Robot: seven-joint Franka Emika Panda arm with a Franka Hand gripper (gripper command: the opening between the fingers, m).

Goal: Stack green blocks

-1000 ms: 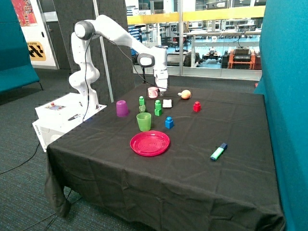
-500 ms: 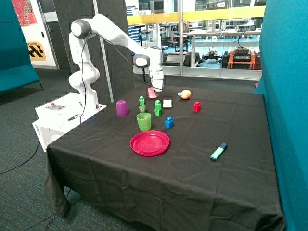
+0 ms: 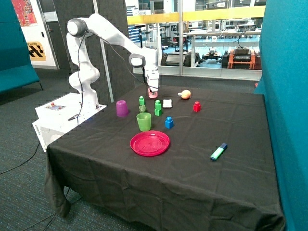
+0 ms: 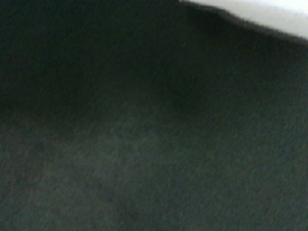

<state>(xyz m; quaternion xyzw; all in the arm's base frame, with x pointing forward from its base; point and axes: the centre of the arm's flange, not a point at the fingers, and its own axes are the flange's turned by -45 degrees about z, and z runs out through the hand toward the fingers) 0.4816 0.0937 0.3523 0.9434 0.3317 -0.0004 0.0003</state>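
Two green blocks [image 3: 158, 108] stand stacked one on the other in the middle of the black tablecloth, next to a white object [image 3: 167, 103]. A third green block [image 3: 141, 101] stands alone, between the stack and the purple cup [image 3: 122, 108]. My gripper [image 3: 153, 88] hangs at the far side of the table, right at the pink cup [image 3: 152, 94], behind the green blocks and apart from them. The wrist view shows only dark cloth [image 4: 144, 144] and a pale strip [image 4: 269, 14] in one corner.
A translucent green cup [image 3: 143, 121] and a red plate [image 3: 149, 143] sit nearer the front. A blue block [image 3: 169, 122], a red block [image 3: 197, 106], an orange fruit-like object [image 3: 185, 94] and a green-blue marker [image 3: 218, 151] lie around. A small green object [image 3: 142, 109] sits by the lone green block.
My gripper has moved sideways along the far side of the table, from beside the pink cup to over it, toward the arm's base. The blocks have not moved.
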